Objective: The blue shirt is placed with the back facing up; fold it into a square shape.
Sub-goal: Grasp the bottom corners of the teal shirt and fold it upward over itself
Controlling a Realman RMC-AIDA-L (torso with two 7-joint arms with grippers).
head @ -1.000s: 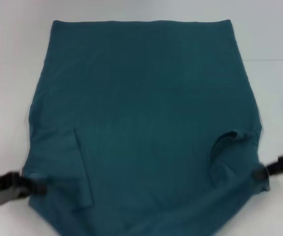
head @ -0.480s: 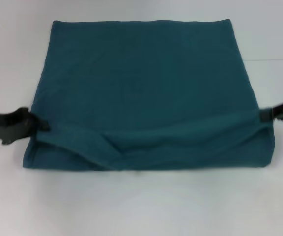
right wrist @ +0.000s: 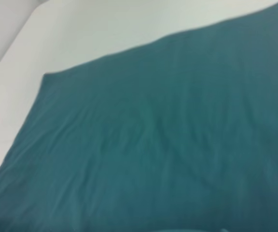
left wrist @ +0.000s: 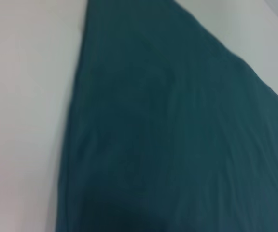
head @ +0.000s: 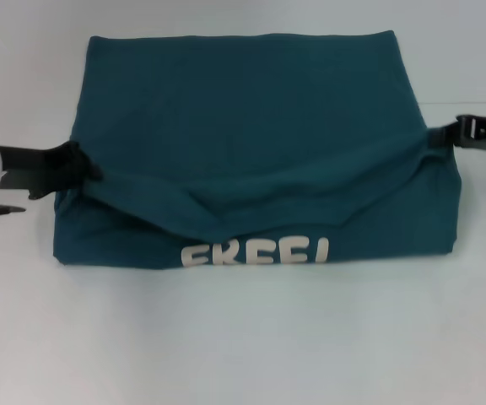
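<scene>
The shirt [head: 251, 126] is lying on the white table [head: 243, 346], and its near part is being lifted and folded toward the far side. My left gripper [head: 81, 169] is pinching the left corner of the raised edge, and my right gripper [head: 439, 135] is pinching the right corner. Both are holding the cloth above the layer that is lying flat under it. Between my two grippers the raised edge is sagging down in the middle. Under this sagging edge, on the near side, the white letters [head: 256, 253] of the front are showing. The far edge of the shirt is lying straight on the table. In both wrist views only the flat teal cloth [left wrist: 177, 145] and some table [right wrist: 105, 29] are showing.
</scene>
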